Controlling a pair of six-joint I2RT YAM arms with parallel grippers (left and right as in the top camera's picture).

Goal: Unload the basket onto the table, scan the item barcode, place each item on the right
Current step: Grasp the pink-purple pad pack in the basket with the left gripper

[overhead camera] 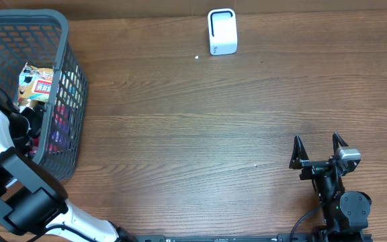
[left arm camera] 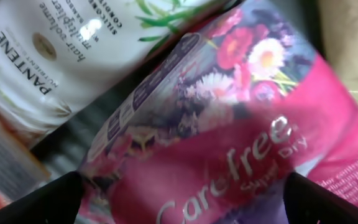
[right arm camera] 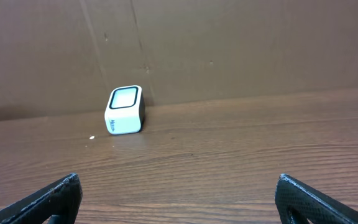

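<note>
"PANTENE" and "hair volume multiplier" are read on the white pouch (left arm camera: 55, 56) at ten o'clock in the left wrist view. "Carefree" and "Super Dry" are printed on the pink floral pack (left arm camera: 229, 143) at five o'clock.

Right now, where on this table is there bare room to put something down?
Bare wood runs wide between the basket, the white scanner at the far edge and the right claw. Crowded: inside the basket, where packets lie packed under the left claw.
</note>
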